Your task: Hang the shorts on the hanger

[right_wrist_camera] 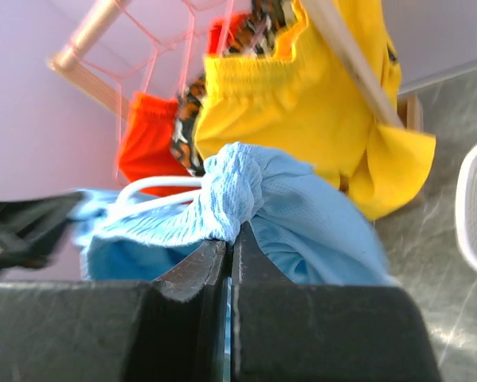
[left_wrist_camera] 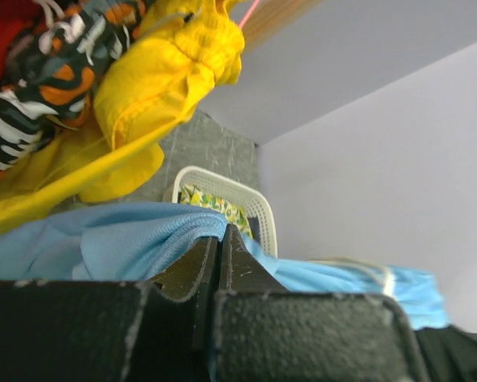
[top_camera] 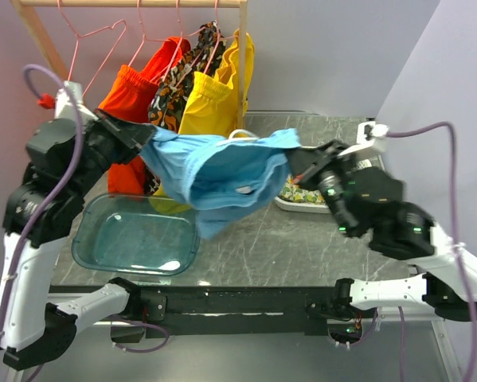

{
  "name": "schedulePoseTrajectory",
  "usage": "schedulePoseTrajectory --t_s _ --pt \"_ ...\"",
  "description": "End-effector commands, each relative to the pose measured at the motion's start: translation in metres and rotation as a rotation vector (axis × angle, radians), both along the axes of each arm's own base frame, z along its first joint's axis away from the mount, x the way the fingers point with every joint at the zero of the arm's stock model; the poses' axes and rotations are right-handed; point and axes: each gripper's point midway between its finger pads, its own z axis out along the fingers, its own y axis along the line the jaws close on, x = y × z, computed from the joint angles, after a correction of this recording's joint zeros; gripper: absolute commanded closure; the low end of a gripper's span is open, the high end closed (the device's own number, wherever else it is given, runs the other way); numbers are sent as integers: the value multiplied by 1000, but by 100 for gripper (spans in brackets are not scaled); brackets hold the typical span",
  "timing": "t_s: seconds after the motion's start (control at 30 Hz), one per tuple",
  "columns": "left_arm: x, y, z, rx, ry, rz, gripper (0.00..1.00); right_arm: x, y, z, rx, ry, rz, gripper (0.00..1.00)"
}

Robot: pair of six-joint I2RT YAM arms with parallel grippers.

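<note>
Sky-blue mesh shorts (top_camera: pixel 222 171) sag, stretched between left end effector (top_camera: pixel 146 142) and right end effector (top_camera: pixel 296 159), both clamped on them.

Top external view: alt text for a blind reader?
Light-blue shorts hang stretched in mid-air between the left pincer and right pincer, each shut on one end. Behind, an empty pink hanger hangs on a wooden rack beside other garments.
</note>
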Motion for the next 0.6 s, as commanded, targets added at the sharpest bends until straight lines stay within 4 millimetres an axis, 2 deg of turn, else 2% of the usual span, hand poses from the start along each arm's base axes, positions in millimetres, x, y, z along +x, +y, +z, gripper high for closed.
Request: schedulePoseTrajectory --t_s 0.0,0.07,0.1,0.13,0.17,0.2,0.23,0.27,0.3,0.33,0.37,0.4,0.43,0.47,0.5,0.57 --pt "19 -27 -30 25 17 -109 99 -4 -18 -10 -207 16 5 100" --pt "20 -46 -61 50 73 -203 99 -4 -14 -21 -252 49 13 100" --pt "25 -56 -92 72 124 -241 99 -6 -15 -34 -289 78 17 100" --pt "20 -71 -111 92 155 -295 99 -4 -15 -44 -316 99 5 100" --pt "20 -79 -129 119 176 -316 99 0 -17 -60 -357 125 -16 100" --pt "20 -91 -161 145 209 -339 99 2 -22 -75 -387 159 -34 100" --pt "7 -111 -177 164 223 -398 99 2 -20 -89 -403 193 -15 100" --pt "8 -119 -198 184 258 -398 99 7 -24 -115 -450 239 -21 100" --pt "4 -125 -227 206 301 -413 99 19 -33 -126 -446 268 -60 100" --pt "-3 -134 -241 222 322 -435 98 19 -34 -138 -441 294 -28 100" --pt "-3 -137 -257 236 350 -428 95 21 -38 -162 -475 331 -33 100" --pt "-9 -139 -277 257 379 -437 82 28 -45 -168 -464 344 -54 100" --pt "-8 -141 -280 256 371 -438 74 26 -46 -182 -471 364 -38 100" --pt "-9 -141 -285 264 374 -440 64 26 -48 -186 -472 371 -37 100" --pt "-11 -142 -287 271 375 -448 46 28 -52 -191 -475 378 -44 100" --pt "-16 -141 -282 297 347 -472 36 29 -53 -203 -498 406 -39 100"
